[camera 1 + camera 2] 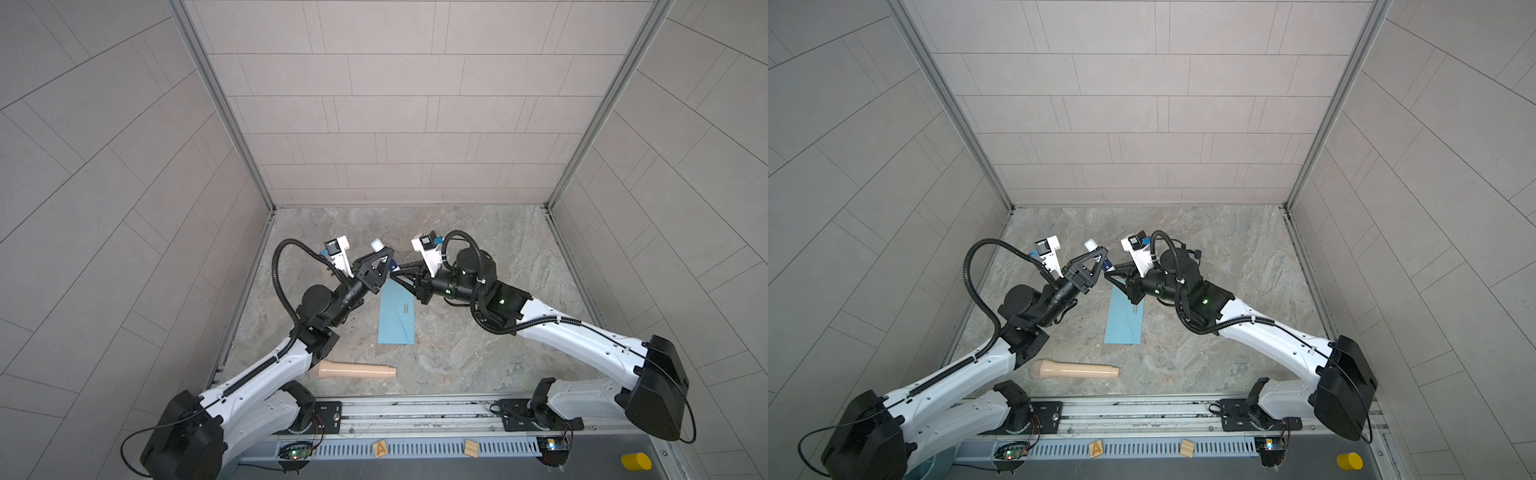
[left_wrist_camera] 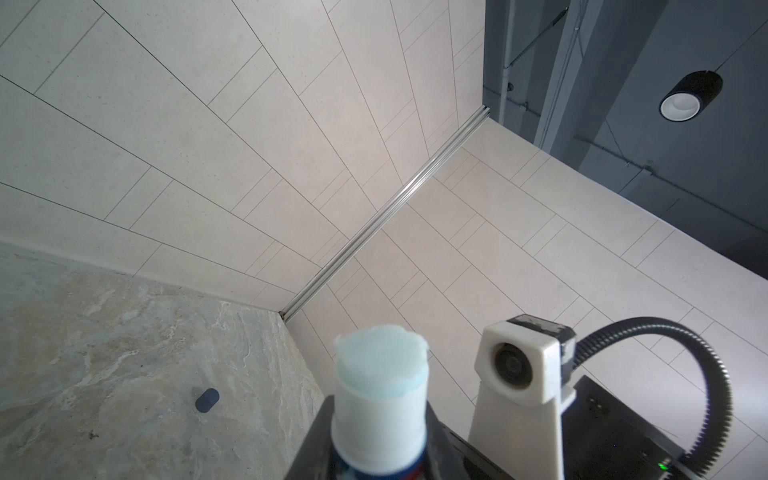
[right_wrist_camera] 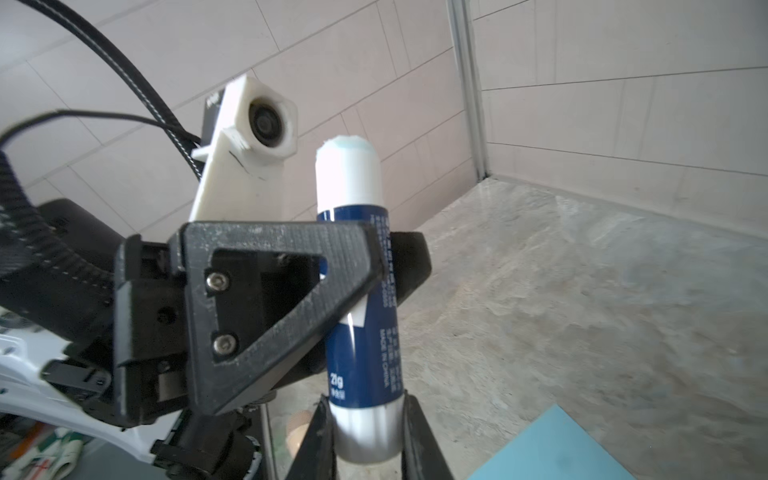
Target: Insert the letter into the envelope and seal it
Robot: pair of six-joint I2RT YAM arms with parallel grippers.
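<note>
- beige tool (image 1: 352,370): lies flat on table (image 1: 478,257), front left, beside left arm, apart from envelope.
- left gripper (image 1: 384,261): raised over mid table, clenched on glue stick (image 1: 377,245) at mid-body. In right wrist view its black fingers (image 3: 291,286) pinch the blue label from both sides.
- glue stick: off the table, uncapped, pale blue glue showing at the white top end (image 2: 380,365). Blue body, white base, tilted, top toward far wall.
- right gripper (image 1: 397,272): reaches in from the right, tip to tip with left gripper. Its fingers (image 3: 320,436) are clamped on the white base of the glue stick, one each side.
- envelope (image 1: 397,316): light blue, flat on table between the arms, long axis running near to far, flap side up, small gold mark showing. Far end sits under both grippers; neither touches it. Can't tell if flap is stuck down.
- cap (image 2: 207,400): small, dark, lies alone on bare table, well apart from glue stick.
- blocks (image 1: 380,449): two wooden ones on front rail, one marked A.
- yellow cylinder (image 1: 636,461): front right, off the table.
</note>
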